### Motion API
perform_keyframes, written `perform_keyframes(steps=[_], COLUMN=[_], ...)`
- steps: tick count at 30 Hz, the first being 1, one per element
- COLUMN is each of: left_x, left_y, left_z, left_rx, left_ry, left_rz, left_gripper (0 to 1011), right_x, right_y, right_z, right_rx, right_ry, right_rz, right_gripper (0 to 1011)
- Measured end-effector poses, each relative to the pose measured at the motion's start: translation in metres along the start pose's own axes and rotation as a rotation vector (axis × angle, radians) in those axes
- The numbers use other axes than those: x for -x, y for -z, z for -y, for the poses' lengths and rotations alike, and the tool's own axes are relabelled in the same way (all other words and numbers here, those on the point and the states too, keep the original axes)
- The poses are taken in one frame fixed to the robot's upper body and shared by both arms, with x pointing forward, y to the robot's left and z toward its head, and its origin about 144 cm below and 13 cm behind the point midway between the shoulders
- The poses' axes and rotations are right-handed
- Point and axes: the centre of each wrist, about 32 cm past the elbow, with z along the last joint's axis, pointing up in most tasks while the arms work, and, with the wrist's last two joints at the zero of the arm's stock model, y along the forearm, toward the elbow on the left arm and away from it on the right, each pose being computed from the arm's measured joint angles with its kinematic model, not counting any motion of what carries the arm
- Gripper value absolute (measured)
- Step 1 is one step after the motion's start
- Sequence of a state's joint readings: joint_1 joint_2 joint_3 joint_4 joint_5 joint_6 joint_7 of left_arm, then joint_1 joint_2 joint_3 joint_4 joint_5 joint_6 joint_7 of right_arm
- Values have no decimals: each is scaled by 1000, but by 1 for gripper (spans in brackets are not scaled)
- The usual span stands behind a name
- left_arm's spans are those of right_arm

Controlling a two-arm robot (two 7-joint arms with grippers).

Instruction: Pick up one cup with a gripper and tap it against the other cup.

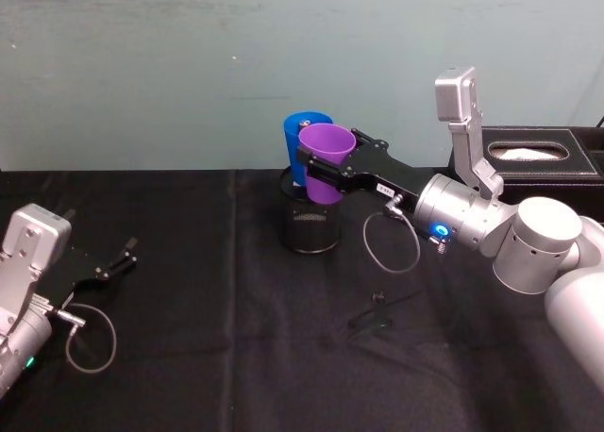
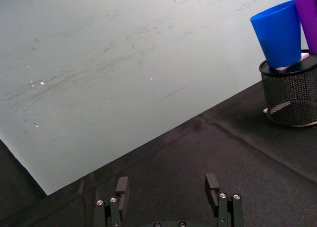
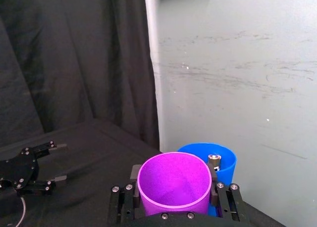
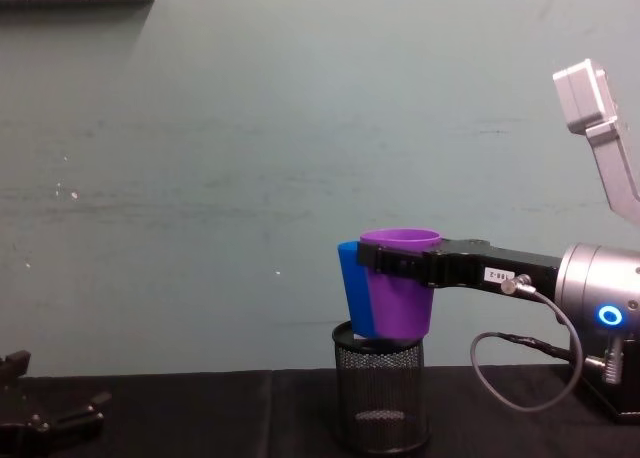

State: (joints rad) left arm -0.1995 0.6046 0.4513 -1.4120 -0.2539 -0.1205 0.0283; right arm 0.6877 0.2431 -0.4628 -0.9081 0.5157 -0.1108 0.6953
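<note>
Black cloth table (image 1: 189, 357) before pale green wall. Purple cup (image 1: 328, 154): upright, mouth up, long axis vertical, base level with rim of mesh holder (image 1: 310, 226); clamped just below its rim between fingers of right gripper (image 4: 385, 261), reaching in level from the right. Blue cup (image 1: 294, 144): standing on top of holder, mouth up, leaning slightly leftward; directly beside purple cup on its wall side, rims close, contact not discernible. Left gripper (image 1: 118, 262): low over table's left part, well apart from both cups, fingers spread, empty.
</note>
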Motion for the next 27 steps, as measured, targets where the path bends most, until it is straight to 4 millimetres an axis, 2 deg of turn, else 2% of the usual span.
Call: perform_keyframes(steps=[27], left_x=[0], left_y=[0], left_z=[0], left_rx=[0], left_ry=[0], left_rz=[0], left_gripper=[1000], right_x=[0], right_y=[0], right_z=[0], right_rx=[0], right_ry=[0], right_rz=[0], right_gripper=[754])
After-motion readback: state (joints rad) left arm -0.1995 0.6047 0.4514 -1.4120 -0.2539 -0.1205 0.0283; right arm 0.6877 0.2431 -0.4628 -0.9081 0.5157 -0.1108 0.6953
